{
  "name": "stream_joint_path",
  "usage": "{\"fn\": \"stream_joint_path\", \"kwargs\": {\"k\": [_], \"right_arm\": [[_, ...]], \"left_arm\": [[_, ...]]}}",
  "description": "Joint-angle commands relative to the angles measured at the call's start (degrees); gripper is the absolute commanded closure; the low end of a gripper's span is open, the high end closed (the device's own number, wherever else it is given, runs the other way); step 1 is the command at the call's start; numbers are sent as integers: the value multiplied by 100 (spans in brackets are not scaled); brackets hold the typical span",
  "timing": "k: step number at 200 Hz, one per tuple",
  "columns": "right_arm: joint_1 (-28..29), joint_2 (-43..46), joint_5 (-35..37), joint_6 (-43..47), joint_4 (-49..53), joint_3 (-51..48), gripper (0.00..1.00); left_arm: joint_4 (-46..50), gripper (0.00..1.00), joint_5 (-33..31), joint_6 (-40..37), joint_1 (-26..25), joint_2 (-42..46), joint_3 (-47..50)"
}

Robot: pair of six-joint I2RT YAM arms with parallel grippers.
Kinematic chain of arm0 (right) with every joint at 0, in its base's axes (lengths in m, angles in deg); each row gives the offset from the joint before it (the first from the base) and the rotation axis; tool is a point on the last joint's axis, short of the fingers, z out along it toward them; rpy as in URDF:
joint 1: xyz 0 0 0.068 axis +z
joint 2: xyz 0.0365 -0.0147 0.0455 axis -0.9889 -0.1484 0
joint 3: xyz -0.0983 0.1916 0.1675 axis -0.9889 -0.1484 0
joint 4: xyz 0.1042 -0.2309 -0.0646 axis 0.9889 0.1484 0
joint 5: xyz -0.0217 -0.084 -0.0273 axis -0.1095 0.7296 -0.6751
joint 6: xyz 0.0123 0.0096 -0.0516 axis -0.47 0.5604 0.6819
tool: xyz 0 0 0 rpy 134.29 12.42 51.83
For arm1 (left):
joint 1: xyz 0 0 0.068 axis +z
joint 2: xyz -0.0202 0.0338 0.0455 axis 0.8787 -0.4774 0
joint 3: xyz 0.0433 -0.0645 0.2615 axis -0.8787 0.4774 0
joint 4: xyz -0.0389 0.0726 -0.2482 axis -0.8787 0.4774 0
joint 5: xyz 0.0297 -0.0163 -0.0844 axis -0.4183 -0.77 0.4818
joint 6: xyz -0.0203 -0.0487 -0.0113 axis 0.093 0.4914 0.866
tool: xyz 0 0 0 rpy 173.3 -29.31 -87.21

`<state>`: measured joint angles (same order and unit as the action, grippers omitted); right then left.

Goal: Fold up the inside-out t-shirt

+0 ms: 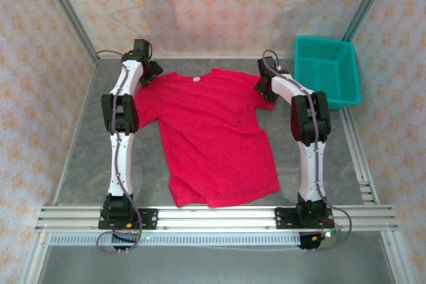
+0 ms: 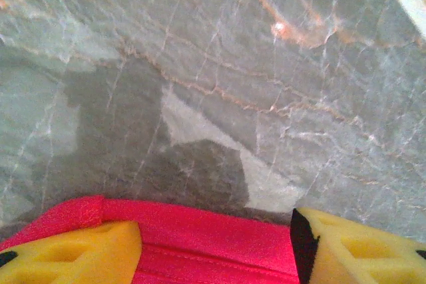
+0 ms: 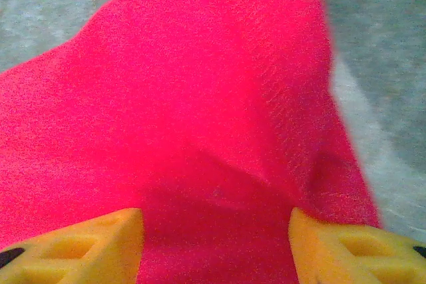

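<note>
1. The bright red soft cloth t-shirt with short sleeves (image 1: 213, 138) lies spread out flat on the grey marbled worktop (image 1: 83, 157) between the two arms. Its collar faces away from the arm bases. A teal plastic mesh basket (image 1: 325, 64) stands well apart at the far right.
2. The left pincer (image 1: 149, 71) is at the shirt's left sleeve. Its yellow fingers (image 2: 73, 254) stand apart, with the sleeve's hemmed edge lying between them, and nothing is clamped.
3. The right pincer (image 1: 265, 83) is at the right sleeve. Its yellow fingers (image 3: 80, 244) also stand apart, straddling red cloth without pinching it.
4. No fold shows anywhere, since both sleeves and the whole body lie open. The task looks barely begun: the sleeve grasps and every fold are left to do.
</note>
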<state>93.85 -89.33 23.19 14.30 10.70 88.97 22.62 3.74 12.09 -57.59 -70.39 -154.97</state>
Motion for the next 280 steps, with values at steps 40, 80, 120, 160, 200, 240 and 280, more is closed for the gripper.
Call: {"fn": "stream_joint_path", "kwargs": {"k": [40, 80, 120, 160, 200, 240, 280], "right_arm": [[466, 833, -33, 506, -135, 77, 37], [621, 381, -1207, 209, -460, 186, 37], [635, 46, -1333, -127, -794, 26, 37], [462, -821, -1653, -468, -999, 561, 37], [93, -1900, -1803, -687, -917, 2024, 38], [-126, -2954, -2167, -233, 254, 4970, 37], [-7, -1504, -2047, 651, 988, 4234, 32]], "left_arm": [[368, 24, -530, -738, -625, 1151, 481], [-424, 22, -117, -765, -1244, 2139, 2572], [-481, 22, -97, -658, -1256, 1809, 2881], [-105, 22, 246, -622, -1166, 609, 1566], [-142, 23, 838, -30, -1103, -1152, -951], [-1210, 22, 944, 414, -847, -1230, -1583], [-555, 17, 699, -631, -845, 439, -717]]}}
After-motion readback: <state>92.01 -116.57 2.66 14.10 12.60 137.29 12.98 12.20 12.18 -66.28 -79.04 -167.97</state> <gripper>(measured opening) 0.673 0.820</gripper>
